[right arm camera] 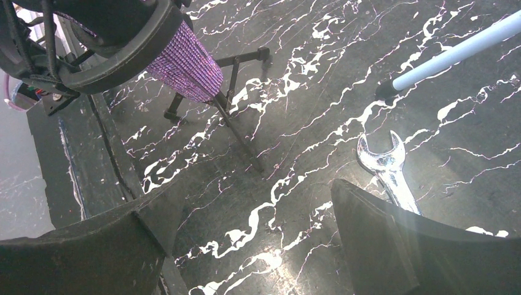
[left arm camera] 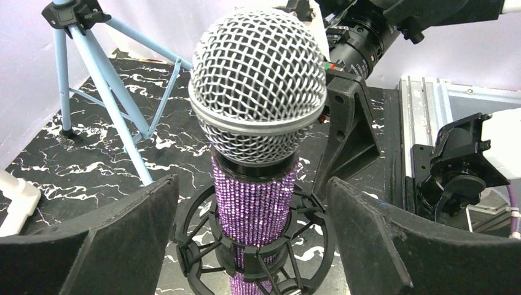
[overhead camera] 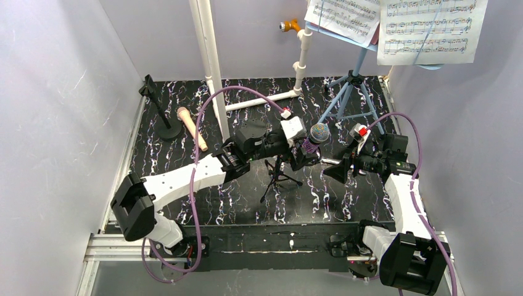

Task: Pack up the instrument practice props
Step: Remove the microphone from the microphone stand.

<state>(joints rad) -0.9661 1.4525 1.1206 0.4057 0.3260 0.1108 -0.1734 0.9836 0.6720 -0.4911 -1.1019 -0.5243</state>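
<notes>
Left wrist view: the left gripper (left arm camera: 252, 184) has its fingers (left arm camera: 123, 246) spread at 3 and 9 o'clock of the purple microphone (left arm camera: 258, 92), clear of its glitter body. The microphone stands upright in the black tripod (left arm camera: 203, 239) ring near the middle of the table (left arm camera: 92, 153). The right gripper (right arm camera: 255, 196) gapes empty over the table, a wrench (right arm camera: 384, 163) at its 2 o'clock.
</notes>
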